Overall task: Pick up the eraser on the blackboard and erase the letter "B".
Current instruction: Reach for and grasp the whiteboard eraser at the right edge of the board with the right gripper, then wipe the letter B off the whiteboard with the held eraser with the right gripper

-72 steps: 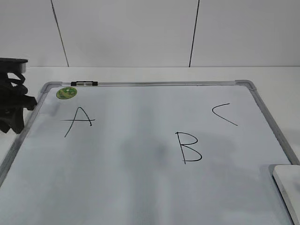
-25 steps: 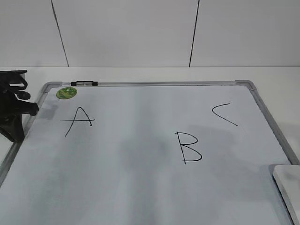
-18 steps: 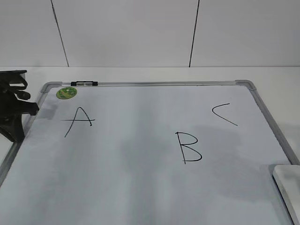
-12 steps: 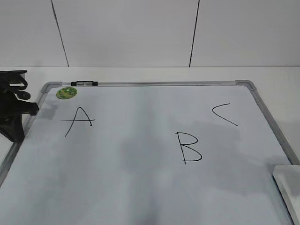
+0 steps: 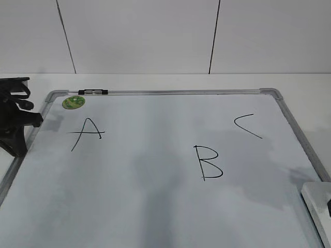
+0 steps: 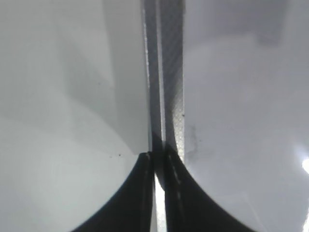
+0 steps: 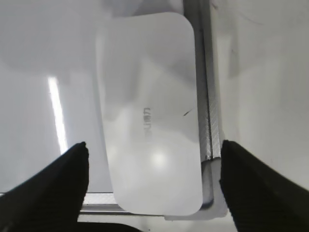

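Observation:
The blackboard is a white dry-erase board with a silver frame, a green sticker and black letters. The letter "B" is right of centre. The eraser is a white block at the board's near right corner, cut off by the view's edge. In the right wrist view the eraser lies along the frame, and my right gripper is open with a finger on either side of its near end. My left gripper is shut and empty over the board's left frame; it also shows at the exterior view's left edge.
A hand-drawn "A" is at the left and a "C" at the right of the board. A small clip sits on the top frame. A white wall stands behind the table.
The left arm has shifted slightly down at the left edge. A shadow has spread over the board's right side, and a dark part of the right arm now shows beside the eraser.

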Controlling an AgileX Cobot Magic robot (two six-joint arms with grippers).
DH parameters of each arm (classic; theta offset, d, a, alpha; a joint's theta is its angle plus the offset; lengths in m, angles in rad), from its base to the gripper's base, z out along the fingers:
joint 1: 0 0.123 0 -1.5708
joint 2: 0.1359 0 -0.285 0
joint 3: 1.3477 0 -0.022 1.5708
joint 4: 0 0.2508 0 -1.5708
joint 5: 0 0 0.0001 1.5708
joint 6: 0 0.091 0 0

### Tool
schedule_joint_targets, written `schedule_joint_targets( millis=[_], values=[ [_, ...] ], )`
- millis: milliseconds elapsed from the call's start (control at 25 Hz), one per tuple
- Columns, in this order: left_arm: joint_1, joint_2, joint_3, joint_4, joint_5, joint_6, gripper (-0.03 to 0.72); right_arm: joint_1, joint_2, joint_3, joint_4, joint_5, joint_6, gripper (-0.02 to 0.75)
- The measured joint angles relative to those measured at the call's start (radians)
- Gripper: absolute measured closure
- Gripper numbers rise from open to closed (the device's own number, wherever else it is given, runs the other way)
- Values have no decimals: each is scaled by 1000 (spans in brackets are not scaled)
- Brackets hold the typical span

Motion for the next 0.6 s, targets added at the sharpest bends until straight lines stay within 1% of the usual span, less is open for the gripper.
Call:
schedule_joint_targets(
  millis=[240,440,600],
  values=[
    [0,0,0,-2,0,0,667,0,79,0,1,-52,-21,85],
    [0,0,0,-2,0,0,667,40,127,-2,-6,-96,-30,85],
    [0,0,0,-2,0,0,667,48,180,-2,-14,-109,-30,85]
  ],
)
